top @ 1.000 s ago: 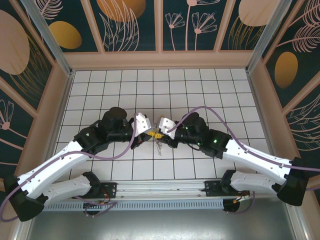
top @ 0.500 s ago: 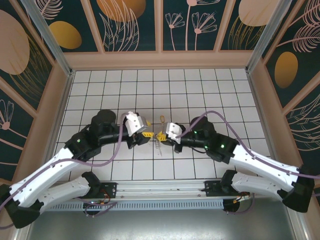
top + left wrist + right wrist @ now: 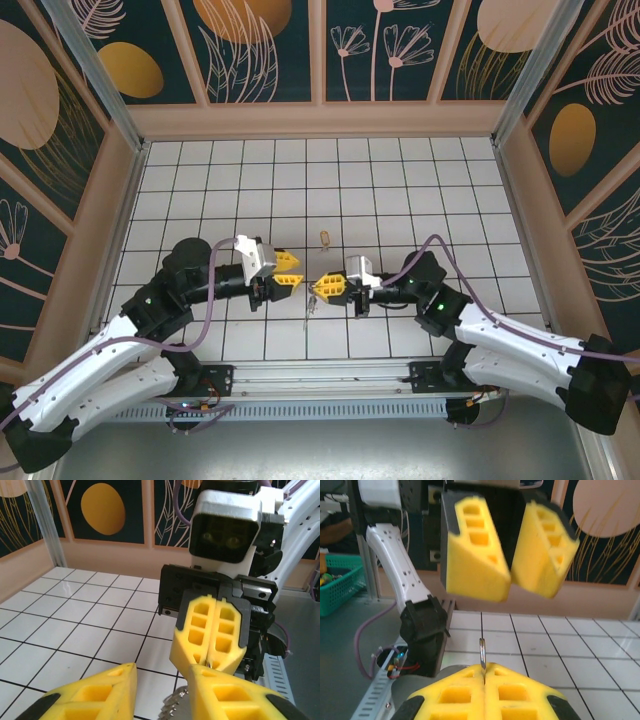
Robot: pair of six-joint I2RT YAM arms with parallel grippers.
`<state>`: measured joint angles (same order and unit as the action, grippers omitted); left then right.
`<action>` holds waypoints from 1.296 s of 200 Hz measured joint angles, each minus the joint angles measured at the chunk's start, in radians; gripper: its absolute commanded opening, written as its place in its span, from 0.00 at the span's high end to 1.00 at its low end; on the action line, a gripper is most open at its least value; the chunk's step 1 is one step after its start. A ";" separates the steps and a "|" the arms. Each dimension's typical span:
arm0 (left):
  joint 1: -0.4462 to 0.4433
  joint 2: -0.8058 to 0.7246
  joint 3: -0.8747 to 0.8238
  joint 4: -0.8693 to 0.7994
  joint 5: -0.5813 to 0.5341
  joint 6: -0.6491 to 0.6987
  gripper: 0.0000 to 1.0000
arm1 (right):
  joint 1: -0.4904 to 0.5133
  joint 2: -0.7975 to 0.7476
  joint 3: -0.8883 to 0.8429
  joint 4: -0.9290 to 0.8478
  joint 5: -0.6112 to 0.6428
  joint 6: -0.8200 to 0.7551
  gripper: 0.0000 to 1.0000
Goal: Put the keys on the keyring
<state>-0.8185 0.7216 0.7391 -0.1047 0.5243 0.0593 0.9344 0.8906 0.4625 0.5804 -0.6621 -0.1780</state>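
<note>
Pinching the keyring (image 3: 482, 655) in its closed jaws, the right gripper (image 3: 326, 287) holds it well above the tiled floor (image 3: 400, 190) near the table's middle, with the keys (image 3: 311, 303) dangling beneath. The left gripper (image 3: 293, 271) faces it close by, jaws parted and gripping nothing. A small yellowish piece (image 3: 323, 237) lies apart on the tiles behind them.

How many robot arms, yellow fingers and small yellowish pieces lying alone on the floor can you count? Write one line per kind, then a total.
Robot arms: 2
Yellow fingers: 4
Lone yellowish pieces: 1
Total: 7
</note>
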 measured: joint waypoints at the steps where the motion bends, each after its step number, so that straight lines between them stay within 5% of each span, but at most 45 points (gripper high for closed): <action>1: 0.000 0.000 0.000 0.002 0.002 -0.002 0.68 | 0.000 0.000 -0.001 0.007 -0.002 0.002 1.00; 119: 0.000 0.026 0.000 0.126 0.144 -0.058 0.69 | -0.069 0.010 -0.069 0.406 -0.098 0.186 1.00; 259: -0.031 0.153 0.048 0.192 0.258 -0.051 0.77 | -0.077 0.021 -0.101 0.472 -0.116 0.216 1.00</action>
<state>-0.8494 0.8749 0.7872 0.0868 0.7826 0.0078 0.8577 0.9119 0.3614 1.0523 -0.7780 0.0376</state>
